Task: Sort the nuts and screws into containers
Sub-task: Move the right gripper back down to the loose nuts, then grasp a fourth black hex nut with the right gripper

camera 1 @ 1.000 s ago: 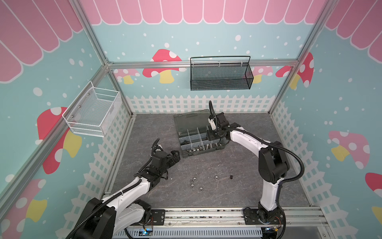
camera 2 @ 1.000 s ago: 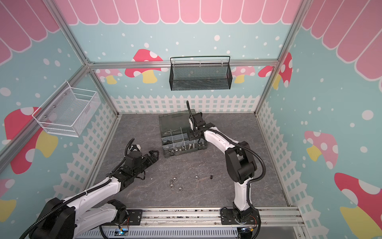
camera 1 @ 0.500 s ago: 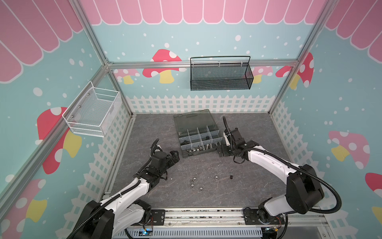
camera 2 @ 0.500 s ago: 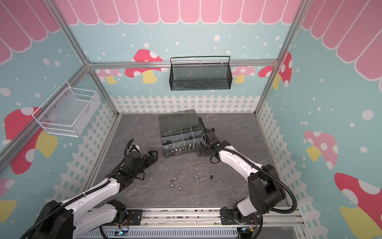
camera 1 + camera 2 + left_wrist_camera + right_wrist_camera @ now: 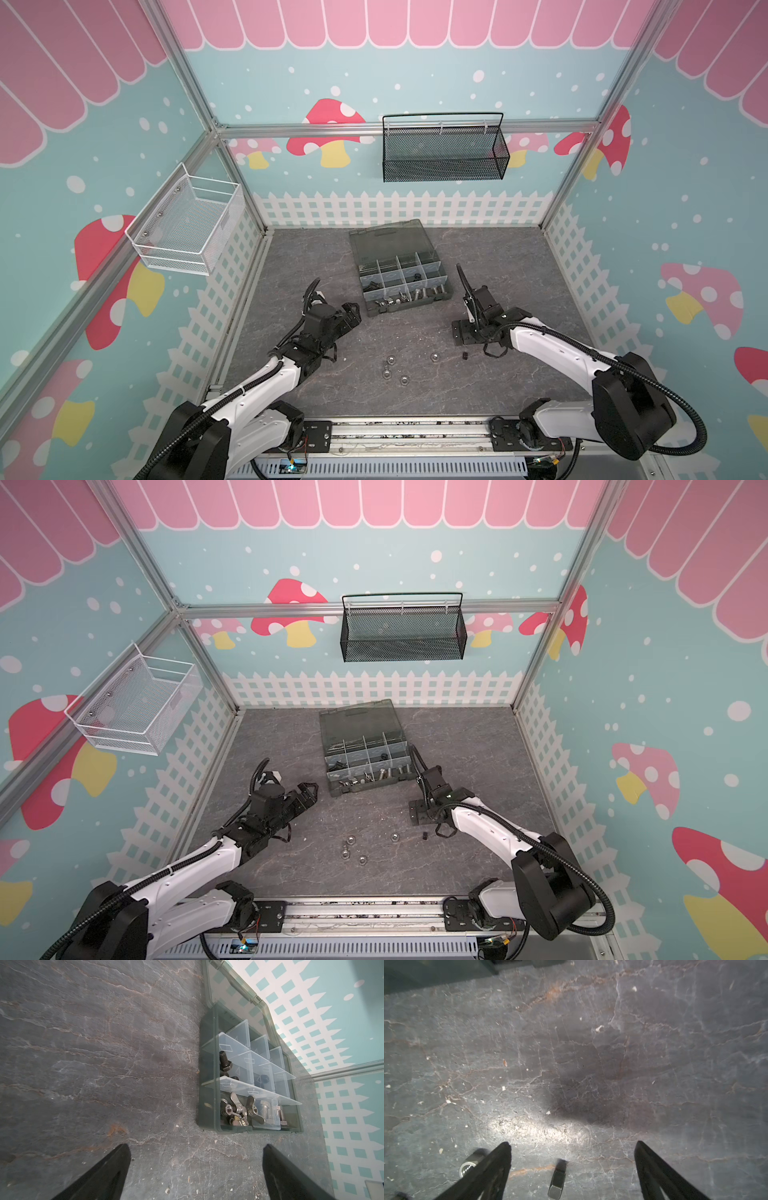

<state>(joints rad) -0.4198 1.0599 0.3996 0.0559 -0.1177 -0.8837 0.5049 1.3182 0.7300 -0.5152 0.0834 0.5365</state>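
— Black screw [image 5: 557,1180] lies loose on the desk [image 5: 498,270], roughly 5 o'clock of the organiser box [image 5: 409,306]. Which step?
— Pick-up, I judge: right gripper [image 5: 572,1143] hangs low over it, fingers spread wide, nothing held. Right wrist view puts the screw in the gap between them, behind the tips.
— Axis?
— Long axis runs about parallel to the fingers. Hex end faces the wrist camera, other end blurred. Too small in the top views to confirm.
— Neighbours?
— One silver nut [image 5: 468,1164] just outside one finger, bore toward the camera. Three more silver nuts [image 5: 390,360] toward 9 o'clock of the screw, well apart from it.
— Next move?
— Likely bring the tips back over the screw, drop to the desk, close across its short width without nudging that nut. Then carry toward 11 o'clock to the box, where a compartment [image 5: 232,1047] already holds black screws [image 5: 224,1061].
— And the left gripper [image 5: 196,1146]?
— Fingers spread, empty, near 8 o'clock of the box, aimed at it.
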